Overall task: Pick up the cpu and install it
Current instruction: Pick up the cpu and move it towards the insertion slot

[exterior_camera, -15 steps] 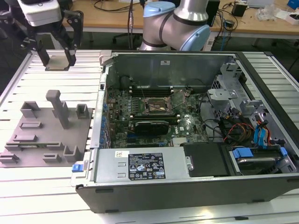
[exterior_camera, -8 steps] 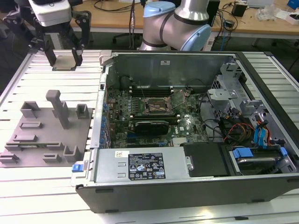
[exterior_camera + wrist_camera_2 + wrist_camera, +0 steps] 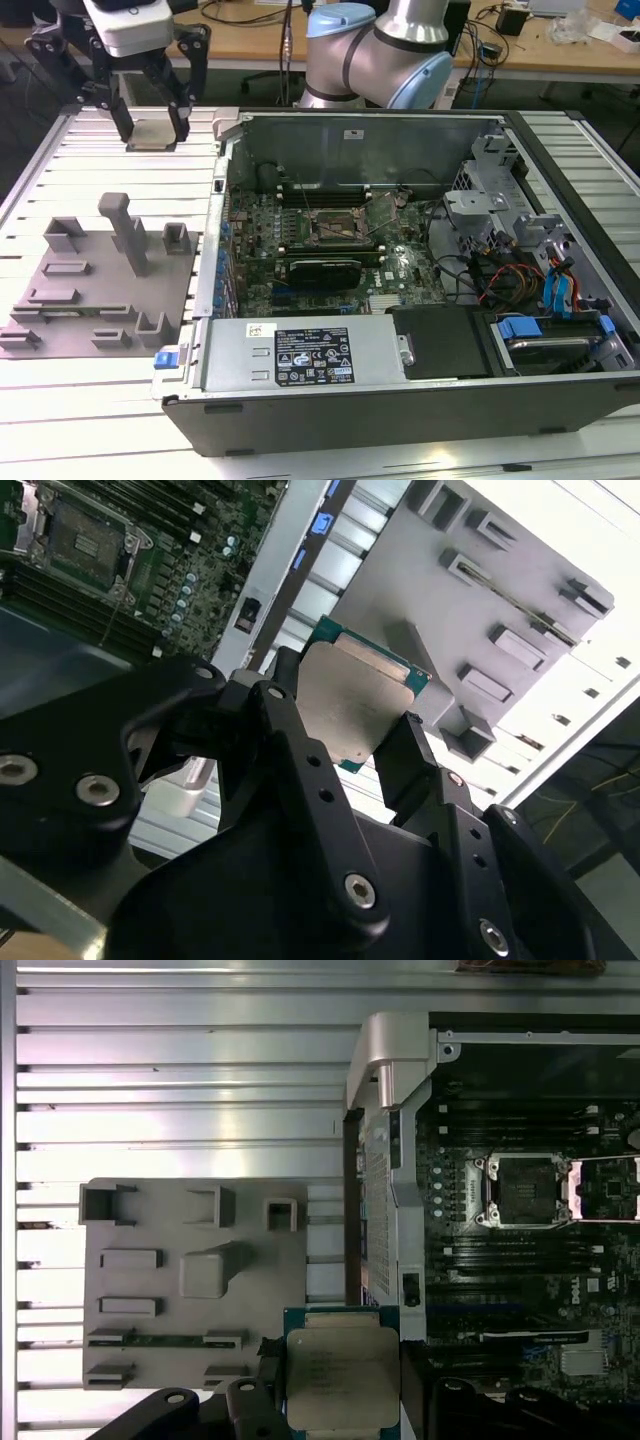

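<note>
The cpu (image 3: 152, 135) is a small flat square chip with a silvery-grey top, held between the black fingers of my gripper (image 3: 150, 125), which is shut on it. It hangs in the air at the exterior view's upper left, above the slatted table behind the grey tray (image 3: 60, 310). The cpu's metal lid (image 3: 350, 705) shows between the fingers in the second wrist view, and the cpu (image 3: 340, 1375) shows in the first wrist view. The dark square socket (image 3: 335, 228) with its metal latch sits open on the motherboard inside the computer case; the socket (image 3: 525, 1192) is apart from the chip.
The open computer case (image 3: 420, 420) takes up the middle and the exterior view's right, with a power supply (image 3: 300, 355), cables and drive bays. The grey tray has upright posts (image 3: 128, 235) and slots. The robot arm (image 3: 385, 50) stands behind the case.
</note>
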Available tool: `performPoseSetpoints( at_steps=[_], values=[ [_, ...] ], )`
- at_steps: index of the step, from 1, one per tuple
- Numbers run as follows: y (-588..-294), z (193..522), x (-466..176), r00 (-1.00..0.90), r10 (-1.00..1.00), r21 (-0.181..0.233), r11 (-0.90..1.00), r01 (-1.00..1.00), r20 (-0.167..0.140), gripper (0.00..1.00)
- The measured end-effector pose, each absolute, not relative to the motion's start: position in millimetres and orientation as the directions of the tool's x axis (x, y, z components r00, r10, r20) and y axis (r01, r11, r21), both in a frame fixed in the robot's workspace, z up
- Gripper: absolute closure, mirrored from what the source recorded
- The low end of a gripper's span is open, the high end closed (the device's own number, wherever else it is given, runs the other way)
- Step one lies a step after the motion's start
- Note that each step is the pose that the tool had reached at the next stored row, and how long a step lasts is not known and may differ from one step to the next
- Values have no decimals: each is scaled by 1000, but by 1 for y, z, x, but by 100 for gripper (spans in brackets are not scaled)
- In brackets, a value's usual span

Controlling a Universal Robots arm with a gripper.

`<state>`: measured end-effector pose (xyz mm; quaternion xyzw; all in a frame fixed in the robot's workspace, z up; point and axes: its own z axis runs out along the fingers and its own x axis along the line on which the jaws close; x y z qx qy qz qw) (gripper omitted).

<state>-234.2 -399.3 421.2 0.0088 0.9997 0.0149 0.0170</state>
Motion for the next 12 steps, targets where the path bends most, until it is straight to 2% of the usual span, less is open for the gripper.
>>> performPoseSetpoints(
  at_steps=[12],
  values=[
    [-399,421,-218,-999,18,30,999,17,-34,45]
  ],
)
